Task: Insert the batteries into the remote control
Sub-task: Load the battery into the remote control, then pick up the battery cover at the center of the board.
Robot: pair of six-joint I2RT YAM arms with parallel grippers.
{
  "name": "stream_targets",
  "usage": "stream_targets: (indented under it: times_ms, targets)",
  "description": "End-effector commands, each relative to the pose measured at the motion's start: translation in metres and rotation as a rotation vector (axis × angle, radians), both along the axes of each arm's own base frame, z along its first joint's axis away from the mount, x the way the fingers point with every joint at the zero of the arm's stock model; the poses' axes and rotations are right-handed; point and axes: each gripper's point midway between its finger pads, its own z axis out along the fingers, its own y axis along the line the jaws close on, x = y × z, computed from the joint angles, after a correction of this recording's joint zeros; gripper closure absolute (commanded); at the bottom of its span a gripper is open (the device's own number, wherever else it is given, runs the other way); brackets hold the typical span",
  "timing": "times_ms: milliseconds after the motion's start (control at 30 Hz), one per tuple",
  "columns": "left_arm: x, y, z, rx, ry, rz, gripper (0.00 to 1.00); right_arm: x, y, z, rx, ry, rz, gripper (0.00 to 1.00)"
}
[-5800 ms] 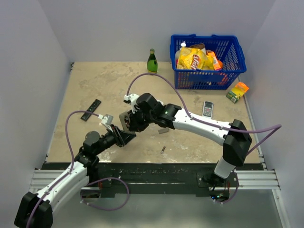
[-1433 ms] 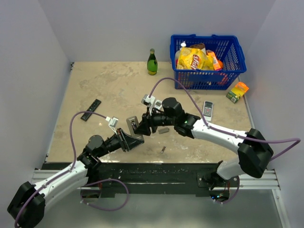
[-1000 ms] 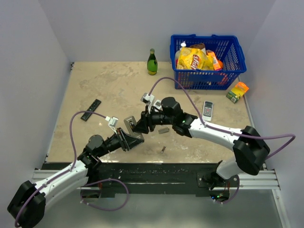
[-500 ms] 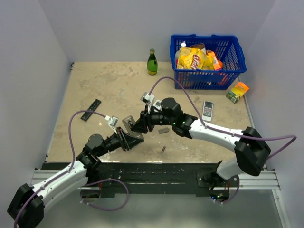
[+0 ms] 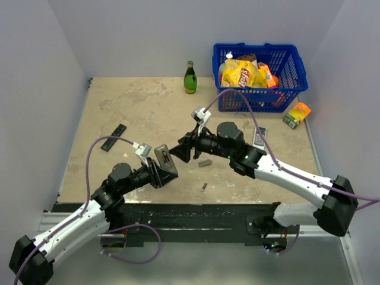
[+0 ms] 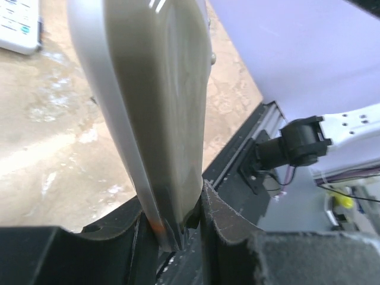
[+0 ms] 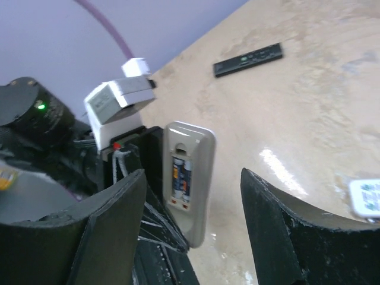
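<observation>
My left gripper (image 5: 159, 173) is shut on the lower end of the grey-backed remote control (image 5: 163, 158), holding it upright above the table. From the left wrist, the remote control (image 6: 160, 119) rises out of the left gripper (image 6: 178, 234). Its back compartment is uncovered, and two batteries (image 7: 183, 172) lie side by side in it. My right gripper (image 5: 181, 151) hovers just right of the remote, apart from it. The right gripper (image 7: 193, 175) is open and empty, its fingers framing the remote control (image 7: 199, 196). One loose battery (image 5: 203, 187) lies on the table near the front.
A small grey flat piece (image 5: 205, 162) lies on the table under the right arm. A white remote (image 5: 259, 136) lies to the right, a black strip remote (image 5: 113, 137) to the left. At the back are a blue basket (image 5: 297, 83), a green bottle (image 5: 190, 77) and an orange-green box (image 5: 297, 114).
My right gripper has opened and drawn back to the right, away from the remote's compartment. The left gripper still holds the remote in about the same place.
</observation>
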Motion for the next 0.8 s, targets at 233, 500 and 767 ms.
stream_targets:
  times_ms: [233, 500, 767]
  targets:
    - [0.019, 0.019, 0.038, 0.142, -0.129, 0.102, 1.0, 0.04, -0.076, -0.067, -0.337, 0.087, -0.381, 0.31]
    - [0.014, 0.02, 0.058, 0.164, -0.212, 0.058, 1.0, 0.052, -0.101, -0.133, -0.489, 0.229, -0.46, 0.26]
    - [0.008, 0.013, 0.053, 0.165, -0.226, -0.006, 1.0, 0.056, -0.102, -0.156, -0.495, 0.262, -0.462, 0.27]
